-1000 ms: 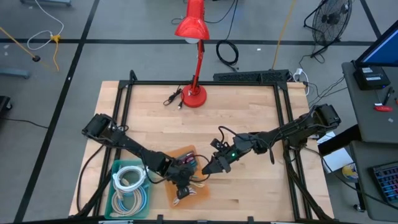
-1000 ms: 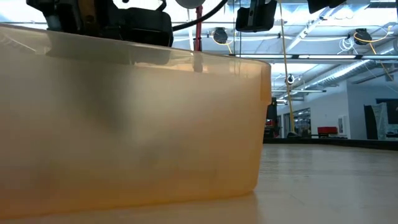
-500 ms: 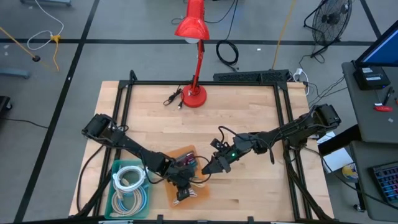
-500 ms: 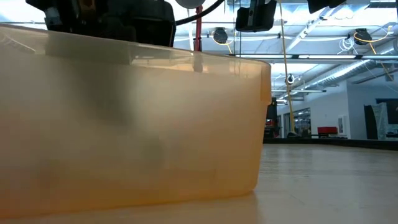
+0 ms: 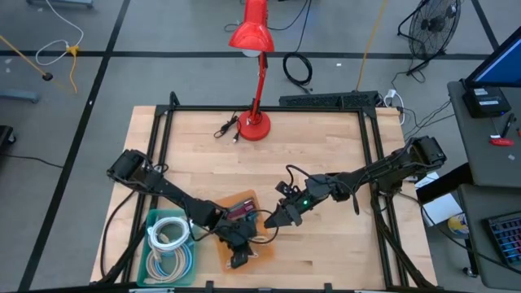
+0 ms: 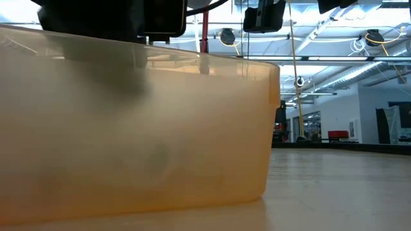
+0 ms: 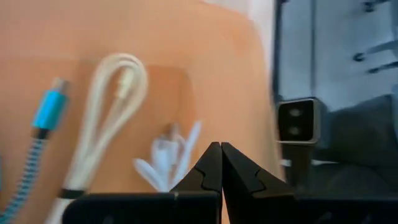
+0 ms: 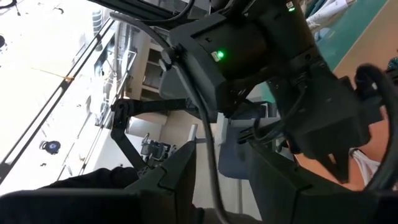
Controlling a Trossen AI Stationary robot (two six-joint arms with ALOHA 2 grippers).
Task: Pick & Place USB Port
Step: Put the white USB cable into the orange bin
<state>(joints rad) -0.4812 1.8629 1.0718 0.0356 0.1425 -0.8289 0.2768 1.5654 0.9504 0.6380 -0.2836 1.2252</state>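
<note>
Left gripper (image 5: 238, 259) down inside orange bin (image 5: 259, 253), fingers (image 7: 214, 167) pinched tight together, nothing between them. Right gripper (image 5: 270, 222) just beside bin's right rim, fingers apart, left arm's own thin cable visible across the gap in wrist view; not gripped. Wood table (image 5: 326, 155) w/ red lamp (image 5: 253, 49) at far edge. Teal bin (image 5: 155, 262) w/ coiled white cables just left of orange one. On orange floor: white USB cable (image 7: 112, 118), blue-tipped braided cable (image 7: 43, 124), small white connector (image 7: 169, 158) nearest closed fingertips.
</note>
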